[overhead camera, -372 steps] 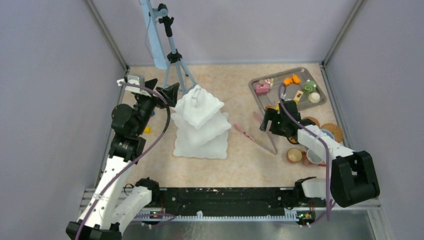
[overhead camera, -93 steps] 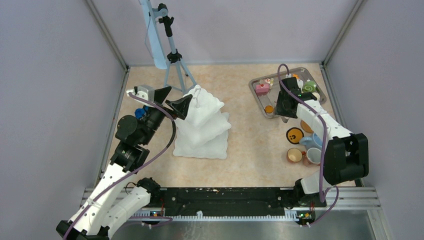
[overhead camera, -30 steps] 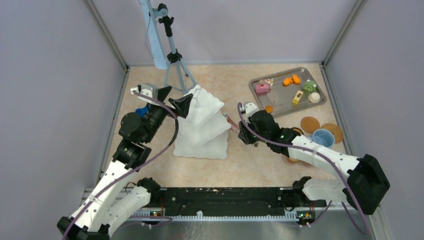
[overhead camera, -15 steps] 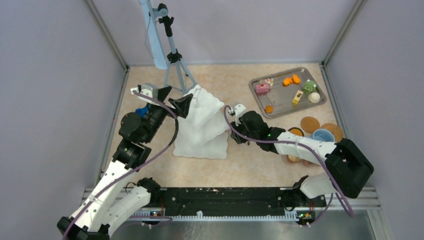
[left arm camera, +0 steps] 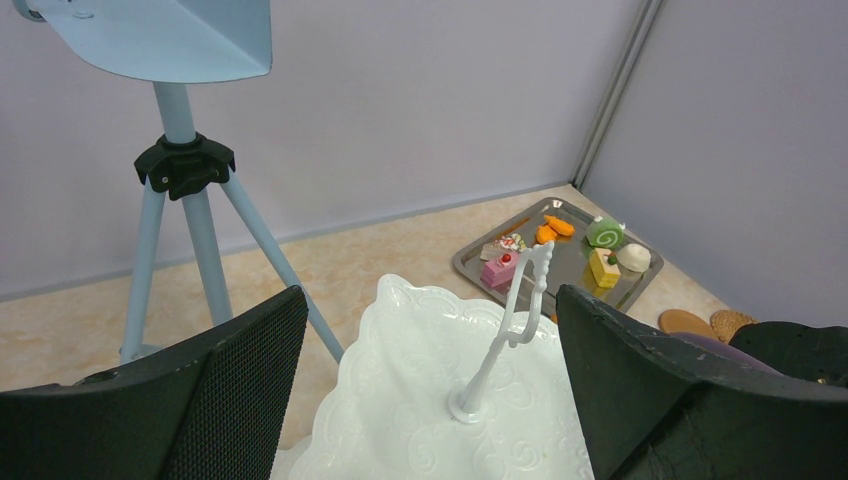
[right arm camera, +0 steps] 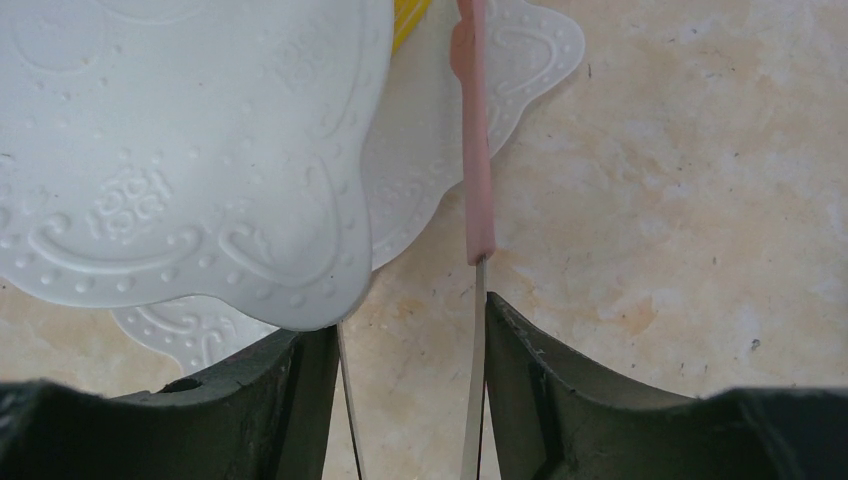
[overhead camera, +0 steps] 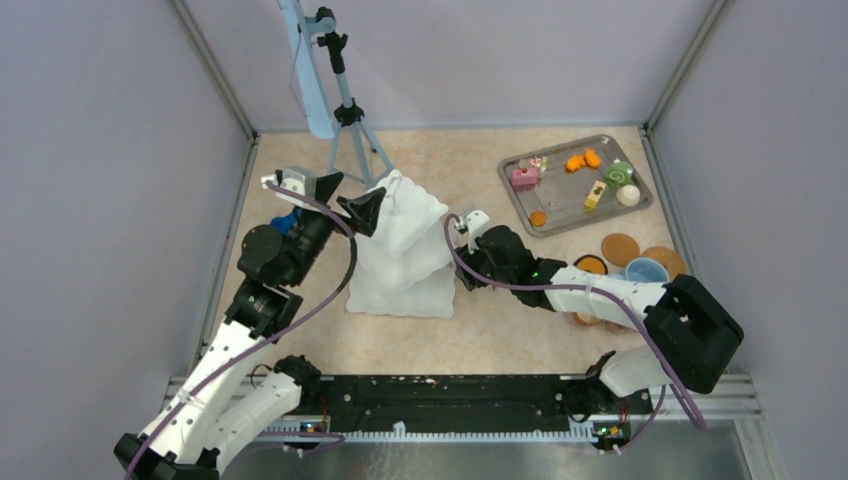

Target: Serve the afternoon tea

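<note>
The white tiered stand (overhead camera: pixel 405 250) stands mid-table. My right gripper (overhead camera: pixel 464 262) is at its right side, shut on the pink tongs (right arm camera: pixel 478 180). The tongs' two metal arms lie against my fingers (right arm camera: pixel 530 390) with a gap between them, and their pink tips reach over a lower tier (right arm camera: pixel 520 60). A yellow piece (right arm camera: pixel 412 18) shows there beside the tip. My left gripper (overhead camera: pixel 348 198) is held open and level at the left of the top tier (left arm camera: pixel 430 400), pointing towards its handle (left arm camera: pixel 505 330). On the metal tray (overhead camera: pixel 570 205) lie pink (overhead camera: pixel 524 178), orange (overhead camera: pixel 583 160), green (overhead camera: pixel 619 173), yellow (overhead camera: pixel 595 194) and cream (overhead camera: pixel 628 195) pastries.
A blue tripod (overhead camera: pixel 345 110) stands behind the stand, close to my left gripper. A blue cup (overhead camera: pixel 648 270), an orange cup (overhead camera: pixel 590 264) and brown discs (overhead camera: pixel 620 248) sit below the tray, partly under my right arm. A blue toy (overhead camera: pixel 283 222) lies under my left arm.
My right gripper has carried the tongs leftward up to the stand's right side, and the tongs' arms have come closer together. The left arm has held still over the last second.
</note>
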You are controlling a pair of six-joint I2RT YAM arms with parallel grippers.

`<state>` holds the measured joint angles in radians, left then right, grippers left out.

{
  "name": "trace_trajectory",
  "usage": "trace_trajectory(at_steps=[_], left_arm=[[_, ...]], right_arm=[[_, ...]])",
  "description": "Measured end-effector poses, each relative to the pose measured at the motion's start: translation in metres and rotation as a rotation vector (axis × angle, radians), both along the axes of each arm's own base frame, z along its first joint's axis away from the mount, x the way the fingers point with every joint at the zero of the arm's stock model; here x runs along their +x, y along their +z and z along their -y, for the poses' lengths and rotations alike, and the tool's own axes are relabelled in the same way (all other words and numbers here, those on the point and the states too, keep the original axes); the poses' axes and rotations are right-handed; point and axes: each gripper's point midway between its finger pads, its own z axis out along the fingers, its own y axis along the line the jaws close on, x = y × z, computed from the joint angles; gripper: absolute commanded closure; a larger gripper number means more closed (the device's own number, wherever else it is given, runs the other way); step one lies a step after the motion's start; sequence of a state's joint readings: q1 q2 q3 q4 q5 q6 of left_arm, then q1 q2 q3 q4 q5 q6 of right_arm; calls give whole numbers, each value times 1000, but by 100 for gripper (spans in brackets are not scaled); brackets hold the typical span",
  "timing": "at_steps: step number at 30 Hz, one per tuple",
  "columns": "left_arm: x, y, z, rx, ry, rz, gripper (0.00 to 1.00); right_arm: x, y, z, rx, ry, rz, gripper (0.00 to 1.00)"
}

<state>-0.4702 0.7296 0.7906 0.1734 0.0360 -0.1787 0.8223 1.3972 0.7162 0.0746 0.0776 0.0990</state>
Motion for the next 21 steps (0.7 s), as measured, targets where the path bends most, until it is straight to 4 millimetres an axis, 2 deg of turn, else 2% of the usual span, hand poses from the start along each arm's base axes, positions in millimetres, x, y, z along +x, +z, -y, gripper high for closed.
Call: trace_trajectory(at_steps=[4, 8, 10, 15, 18, 21], left_arm=[[0, 0, 0, 0, 0, 0, 1], [0, 0, 0, 2, 1, 2, 1], [0, 0, 0, 2, 1, 2, 1], [0, 0, 0, 2, 1, 2, 1], [0, 0, 0, 2, 1, 2, 1], [0, 0, 0, 2, 1, 3, 1]], right_arm=[[-1, -2, 4, -8, -17, -7, 50], [-6, 5, 12, 12, -47, -4, 52], [-11, 12, 20, 23, -69, -7, 55], [-21, 27, 40, 34, -146, -23, 55], [-27, 26, 53, 18, -196, -52, 55], [-26, 18, 78, -26, -311, -110, 55]])
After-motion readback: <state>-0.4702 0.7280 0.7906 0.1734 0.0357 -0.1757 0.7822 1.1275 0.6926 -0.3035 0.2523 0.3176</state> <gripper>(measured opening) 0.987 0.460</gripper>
